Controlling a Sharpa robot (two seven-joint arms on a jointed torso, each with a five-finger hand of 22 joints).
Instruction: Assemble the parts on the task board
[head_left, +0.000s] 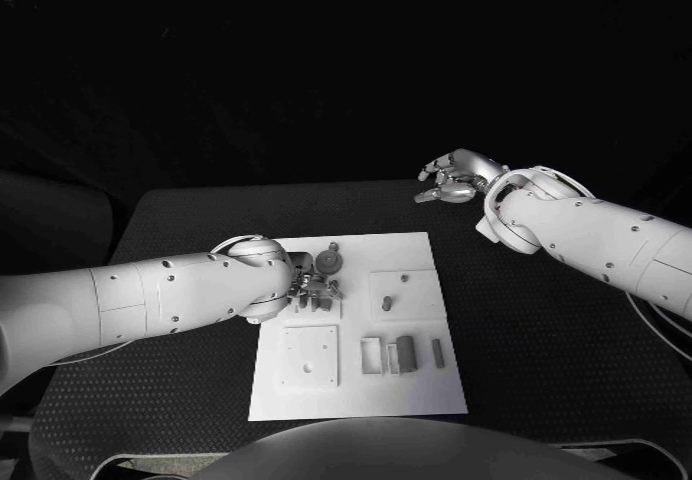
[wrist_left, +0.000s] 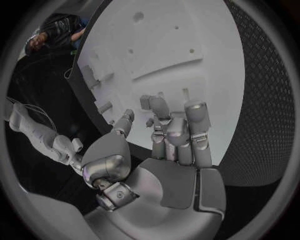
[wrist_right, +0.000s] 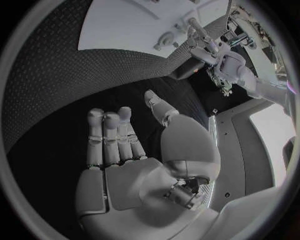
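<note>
The white task board (head_left: 421, 385) lies in the middle of the black table. Grey parts lie on it: a round piece (head_left: 330, 262) at its far edge, a short peg (head_left: 387, 301) in a square recess, a flat plate (head_left: 310, 356) and upright blocks (head_left: 405, 352) nearer me. My left hand (head_left: 312, 287) is low over the board's left side, fingers curled with their tips at a small grey part (wrist_left: 145, 102); the thumb stands apart and I see nothing gripped. My right hand (head_left: 456, 180) hangs above the table beyond the board's far right corner, fingers apart, holding nothing (wrist_right: 134, 150).
Black textured table (head_left: 548, 340) surrounds the board on all sides. The board (wrist_right: 137, 25) and my left arm (wrist_right: 228, 62) also appear in the right wrist view. Bare table lies under the right hand.
</note>
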